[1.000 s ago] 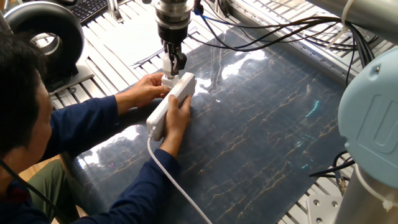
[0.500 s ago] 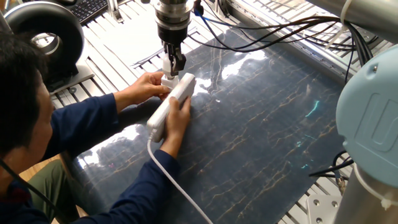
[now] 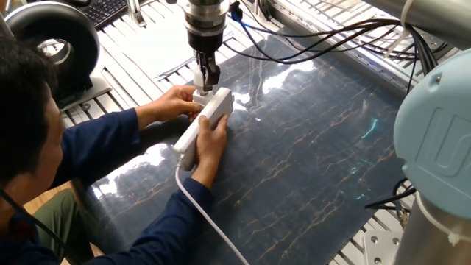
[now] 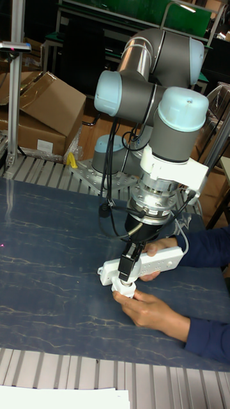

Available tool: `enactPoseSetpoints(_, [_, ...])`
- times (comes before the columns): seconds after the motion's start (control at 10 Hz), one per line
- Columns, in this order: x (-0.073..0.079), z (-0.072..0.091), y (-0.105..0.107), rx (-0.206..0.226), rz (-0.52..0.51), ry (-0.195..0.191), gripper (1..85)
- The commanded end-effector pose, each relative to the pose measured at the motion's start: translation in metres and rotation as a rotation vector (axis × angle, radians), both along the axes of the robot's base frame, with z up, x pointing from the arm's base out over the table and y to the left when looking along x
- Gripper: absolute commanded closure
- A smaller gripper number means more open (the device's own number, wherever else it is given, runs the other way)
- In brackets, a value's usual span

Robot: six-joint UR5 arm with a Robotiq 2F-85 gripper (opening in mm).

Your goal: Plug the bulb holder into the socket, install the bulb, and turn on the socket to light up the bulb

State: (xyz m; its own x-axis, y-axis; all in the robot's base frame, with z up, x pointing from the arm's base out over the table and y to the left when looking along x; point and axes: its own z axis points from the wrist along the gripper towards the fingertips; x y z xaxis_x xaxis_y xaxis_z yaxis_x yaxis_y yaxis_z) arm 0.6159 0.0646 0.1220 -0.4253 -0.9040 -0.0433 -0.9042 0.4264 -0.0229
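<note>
Gripper (image 3: 206,76) has moved slightly sideways, fingers clamping the bulb at the socket (image 3: 202,125); both hands steady it.

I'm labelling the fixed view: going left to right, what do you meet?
Person's head → black round device → socket with the pincer above it → dark mat → robot's pale blue joint cap.

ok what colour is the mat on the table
Dark navy blue with thin pale marble-like veins; the fixed view shows it best.
</note>
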Motion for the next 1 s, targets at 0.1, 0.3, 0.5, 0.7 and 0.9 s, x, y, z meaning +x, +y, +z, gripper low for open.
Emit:
enactPoseSetpoints(0.1, [-0.005, -0.0008, 0.0026, -0.005, -0.087, 0.024, 84.7])
enactPoseSetpoints(0.3, [-0.0051, -0.0007, 0.0028, -0.004, -0.114, 0.025, 84.7])
enactPoseSetpoints(0.5, [-0.0044, -0.0013, 0.0025, -0.005, -0.126, 0.025, 84.7])
enactPoseSetpoints(0.7, [-0.0042, -0.0017, 0.0033, -0.002, -0.154, 0.027, 84.7])
enactPoseSetpoints(0.9, [-0.0087, -0.0019, 0.0046, 0.002, -0.212, 0.048, 84.7])
